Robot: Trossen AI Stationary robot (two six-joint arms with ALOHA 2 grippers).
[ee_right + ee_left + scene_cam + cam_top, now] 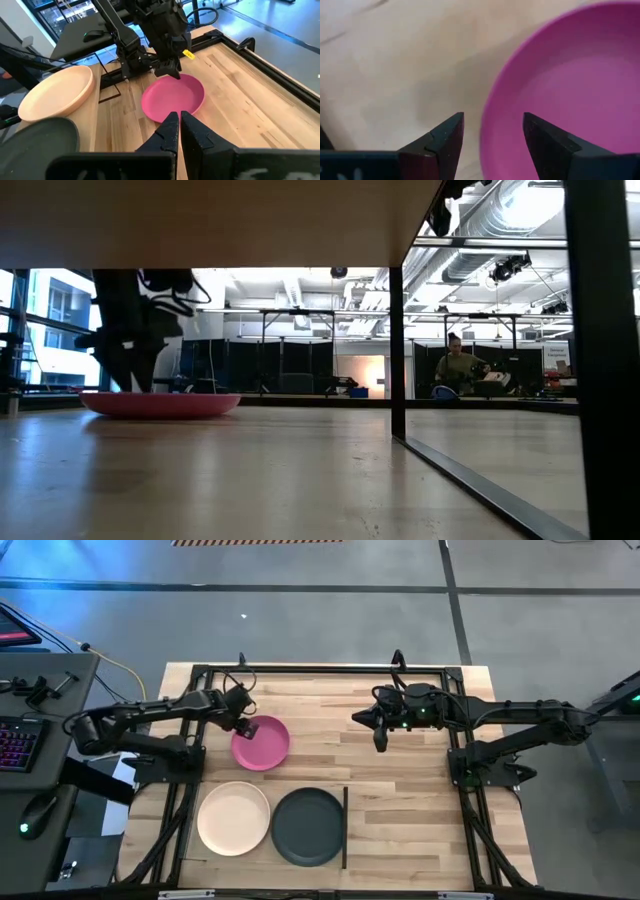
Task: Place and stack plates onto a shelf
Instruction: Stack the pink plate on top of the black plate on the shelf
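Over pink plate [262, 743], left pincer [243, 726] spread.

Magenta pink plate [261, 743] lies on the pale, striped butcher-block worktop, cream plate [233, 818] and dark grey-black plate [308, 826] on the raised shelf; arm fingers [440, 145] are black.

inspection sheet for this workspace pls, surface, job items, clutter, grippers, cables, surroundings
surface: striped wood table inside a black frame.
job's things: pink plate flat on the table; cream plate and dark plate side by side at the near edge, raised, seemingly on the shelf; a fourth plate is not seen.
clutter: nothing seen on the table.
grippers: left gripper open, astride the pink plate's rim; right gripper shut, held above bare table.
cables: yellow cable off the table's left.
surroundings: keyboard and mouse on a side desk; a person far behind.
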